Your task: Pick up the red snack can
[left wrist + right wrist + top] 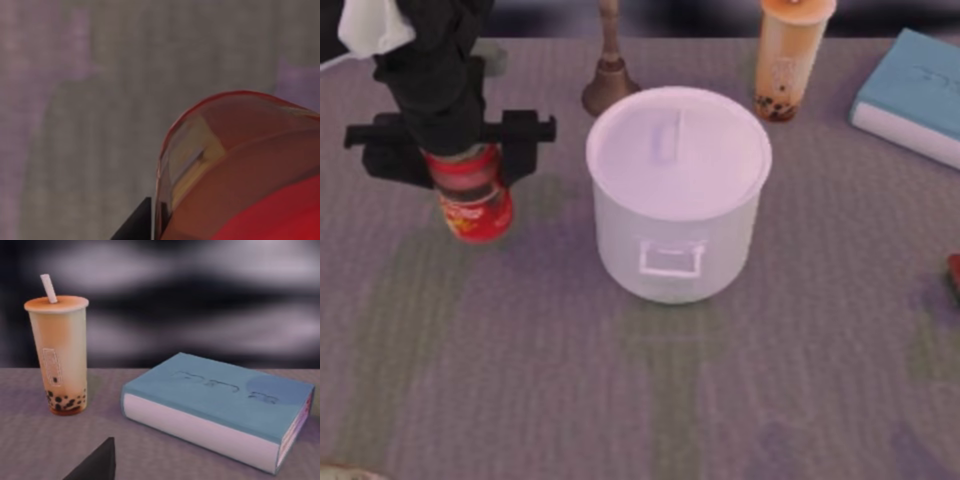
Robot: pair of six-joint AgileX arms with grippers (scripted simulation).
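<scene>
The left gripper [470, 150] clasps the red snack can [472, 198] by its upper part, at the desk's [650, 400] left side, well left of the white pot [677, 190]; the right arm is out of sight

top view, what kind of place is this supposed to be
Probably a rendered tabletop test scene, not a real room: a grey cloth-covered table holds unrelated household items, a white pot, a bubble tea cup and a blue book.
</scene>
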